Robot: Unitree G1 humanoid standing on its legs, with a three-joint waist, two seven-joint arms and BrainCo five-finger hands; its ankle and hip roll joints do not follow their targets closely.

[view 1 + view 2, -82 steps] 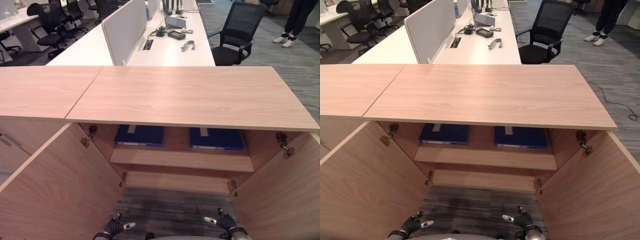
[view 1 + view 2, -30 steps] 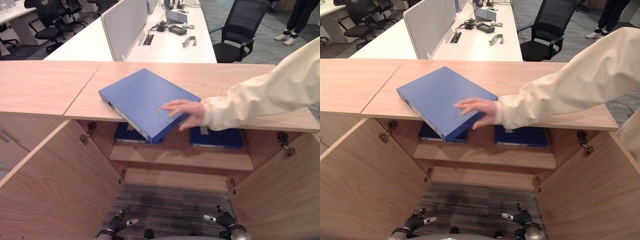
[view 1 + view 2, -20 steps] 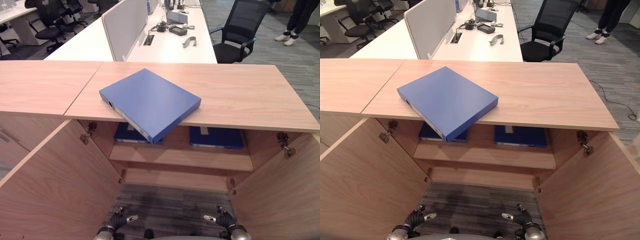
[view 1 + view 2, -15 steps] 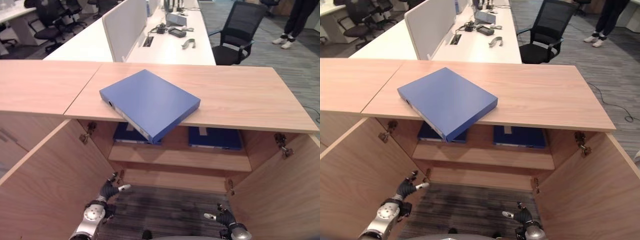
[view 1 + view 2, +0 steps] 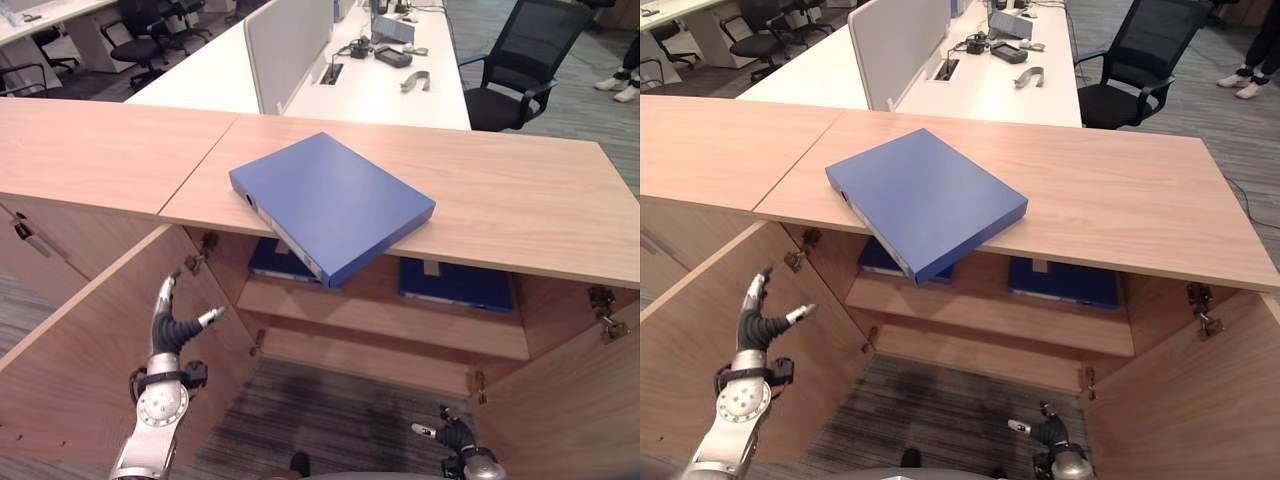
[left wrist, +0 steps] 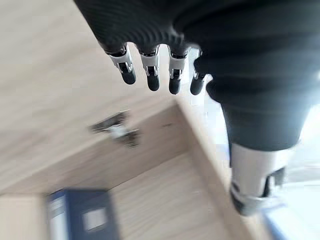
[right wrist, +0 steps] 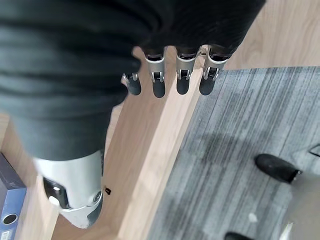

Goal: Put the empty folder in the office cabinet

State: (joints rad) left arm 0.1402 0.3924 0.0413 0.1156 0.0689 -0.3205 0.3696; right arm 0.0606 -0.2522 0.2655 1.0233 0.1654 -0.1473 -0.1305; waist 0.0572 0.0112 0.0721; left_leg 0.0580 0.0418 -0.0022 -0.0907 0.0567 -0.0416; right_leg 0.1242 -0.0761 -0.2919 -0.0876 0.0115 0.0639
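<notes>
Raised beside the open left cabinet door (image 5: 90,350), my left hand (image 5: 170,325) is released, fingers straight and spread with the thumb out to the side, holding nothing. Its wrist view looks up past the fingertips (image 6: 152,82) at a door hinge (image 6: 117,130) and the wooden underside of the cabinet top, with a blue folder (image 6: 82,220) lying inside. My right hand (image 5: 450,435) hangs low in front of the cabinet, over the grey carpet (image 5: 950,410); its fingers are relaxed and straight, and it grasps nothing either.

Well above both hands, the blue empty folder (image 5: 330,205) lies flat on the cabinet top (image 5: 520,200), turned at an angle, with its near corner jutting out past the front edge over the opening. Both doors stand open. On the upper shelf (image 5: 380,315) inside lie two more blue folders, the left stored folder (image 5: 880,260) partly hidden beneath the overhanging corner, the right stored folder (image 5: 455,285) apart from it. Beyond the cabinet stand white desks (image 5: 390,90) and a black office chair (image 5: 525,60).
</notes>
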